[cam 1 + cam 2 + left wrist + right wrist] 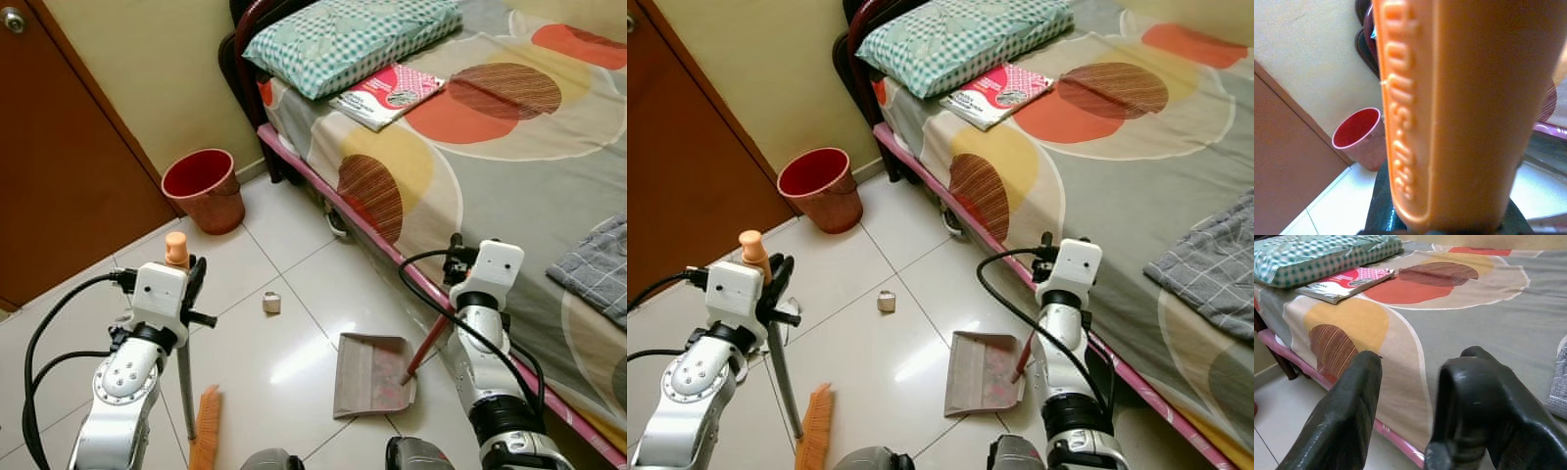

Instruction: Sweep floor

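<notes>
Progress: judged early to midway; a small pale scrap (271, 303) lies loose on the white tiles, well apart from the dustpan mouth; the pan holds faint reddish dust but the scrap is not yet swept in
Broom: the broom (205, 428) stands nearly upright beside the robot's left side, orange bristles on the floor, grey shaft rising to an orange grip
Left gripper: the left gripper (192, 286) is clamped around the broom's orange handle top; the left wrist view shows that embossed orange grip pressed close against the camera
Dustpan: the dustpan (371, 376) lies flat on the tiles just beside the bed edge, open mouth toward the robot's left, its red handle slanting up toward the right arm
Right gripper: the right gripper (1410, 406) shows its two black fingers with a narrow gap between them; whether they grip the dustpan handle I cannot tell
Left to do: brushing the scrap across to the pan, then likely emptying into the bin
Surroundings: a red bin (205, 189) stands by the wall near the brown door (49, 176); the bed (549, 186) carries a checked pillow (353, 37) and a red booklet (388, 95)
Obstacles: the bed frame crowds the right arm; cables loop near both wrists
</notes>
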You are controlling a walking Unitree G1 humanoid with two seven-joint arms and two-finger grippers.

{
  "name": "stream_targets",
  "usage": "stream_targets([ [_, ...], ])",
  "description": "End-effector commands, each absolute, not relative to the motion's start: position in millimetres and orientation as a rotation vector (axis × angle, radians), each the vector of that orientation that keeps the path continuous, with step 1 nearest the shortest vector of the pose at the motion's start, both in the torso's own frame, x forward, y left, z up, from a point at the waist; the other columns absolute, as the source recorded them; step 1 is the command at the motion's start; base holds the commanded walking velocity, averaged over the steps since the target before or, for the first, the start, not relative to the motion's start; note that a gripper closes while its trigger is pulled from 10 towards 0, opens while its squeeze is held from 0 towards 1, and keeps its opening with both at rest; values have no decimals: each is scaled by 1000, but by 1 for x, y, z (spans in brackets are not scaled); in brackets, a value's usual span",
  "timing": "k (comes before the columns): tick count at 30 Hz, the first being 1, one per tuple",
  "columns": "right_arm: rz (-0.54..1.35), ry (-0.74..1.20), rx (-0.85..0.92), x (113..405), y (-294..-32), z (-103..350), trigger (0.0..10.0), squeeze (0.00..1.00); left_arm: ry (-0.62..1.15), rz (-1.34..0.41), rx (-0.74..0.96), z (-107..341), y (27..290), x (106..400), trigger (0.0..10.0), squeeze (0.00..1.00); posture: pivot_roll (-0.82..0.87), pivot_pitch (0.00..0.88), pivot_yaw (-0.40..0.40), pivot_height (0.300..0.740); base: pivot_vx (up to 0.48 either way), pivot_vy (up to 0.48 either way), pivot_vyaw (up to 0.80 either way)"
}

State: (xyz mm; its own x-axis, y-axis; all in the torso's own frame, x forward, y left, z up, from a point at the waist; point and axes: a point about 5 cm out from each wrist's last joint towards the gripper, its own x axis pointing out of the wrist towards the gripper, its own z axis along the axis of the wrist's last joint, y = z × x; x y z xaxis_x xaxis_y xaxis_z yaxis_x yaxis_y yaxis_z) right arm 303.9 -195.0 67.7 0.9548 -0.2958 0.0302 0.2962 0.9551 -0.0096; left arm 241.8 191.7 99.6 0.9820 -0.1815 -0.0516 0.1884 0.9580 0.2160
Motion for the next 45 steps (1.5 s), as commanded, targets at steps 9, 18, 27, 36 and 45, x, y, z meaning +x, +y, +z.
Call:
stream_targets([
  [9, -280, -39, -17, 305, -189, 68, 0, 0, 12, -179, 266, 107, 197, 241, 10000, 0, 71, 104, 166, 740, 0, 0, 0],
  [18, -280, -35, -17, 305, -190, 68, 0, 0, 11, -181, 263, 107, 196, 241, 10000, 0, 70, 104, 165, 740, 0, 0, 0],
  [27, -280, -31, -23, 305, -190, 68, 0, 0, 11, -179, 262, 107, 196, 241, 10000, 0, 71, 109, 161, 740, 0, 0, 0],
  [36, -279, -27, -28, 306, -191, 68, 0, 0, 6, -172, 268, 108, 197, 242, 10000, 0, 72, 111, 156, 740, 0, 0, 0],
  [45, -270, -28, -46, 308, -195, 69, 0, 0, -1, -157, 271, 109, 196, 242, 10000, 0, 81, 116, 143, 740, 0, 0, 0],
])
